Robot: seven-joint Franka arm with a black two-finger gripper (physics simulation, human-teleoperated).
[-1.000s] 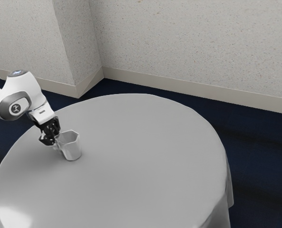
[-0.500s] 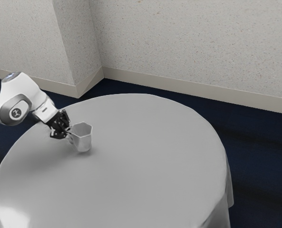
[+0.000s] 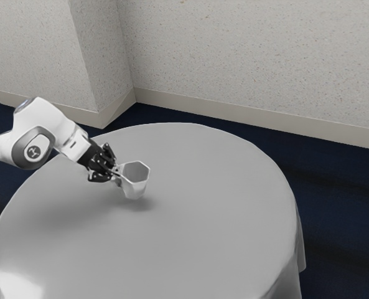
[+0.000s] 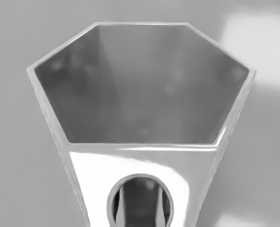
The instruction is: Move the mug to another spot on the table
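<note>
You have the mug left of centre in the exterior view, over the left half of the round grey table. It is tilted, with its open mouth leaning toward the exterior view's right. A soft shadow lies on the tabletop right under its base, and you cannot tell for sure whether the base touches the top or hangs just above it. The gripper meets the mug on the exterior view's left side, with its black fingers pinching the handle. In the wrist view you look straight into the mug: a six-sided rim, pale glossy walls, and the handle's loop nearest your hand. The white arm comes in from the exterior view's left edge. Behind the table are dark blue floor and a speckled wall.
</note>
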